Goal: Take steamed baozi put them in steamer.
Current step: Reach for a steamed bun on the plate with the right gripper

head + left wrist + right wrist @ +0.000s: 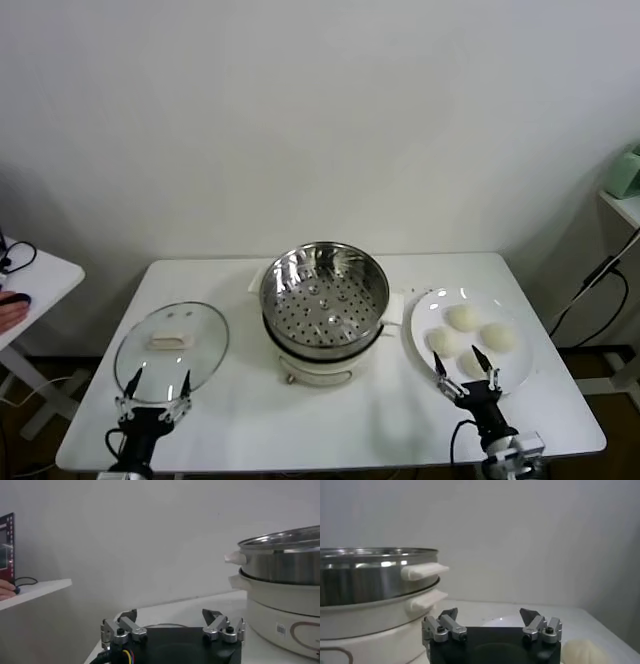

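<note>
**Four baozi on plate, steamer empty, both grippers open at the near table edge**

Labels and writing: a small barcode-like sticker (281, 629) is seen on the white pot base (285, 611) in the left wrist view; its print is too small to be read. A curved outline marking is visible low on the same base. No other legible writing is found.

Task things: four steamed baozi (472, 340) are seen clustered on a flat white plate (520, 365), on the right part of the white table (350, 420). The buns are round and domed, so no long axis can be given; they sit dome upward, touching or nearly touching one another. One bun edge (580, 652) is caught in the right wrist view.

The steamer (324, 290) stands upright at the table centre, atop the pot base, mouth upward, its perforated bottom exposed and nothing inside it. White side handles (424, 571) project from the basket and the base, stacked one above the other.

A round glass lid (172, 352) with a white handle lies flat on the left part of the table, well apart from the steamer.

Grippers: the right gripper (467, 372) is held at the near edge of the plate, fingers spread apart, nothing between them, just beside the nearest bun. The left gripper (156, 393) is held over the near rim of the glass lid, fingers likewise spread and empty.

A side table (30, 285) is noted at the far left.
</note>
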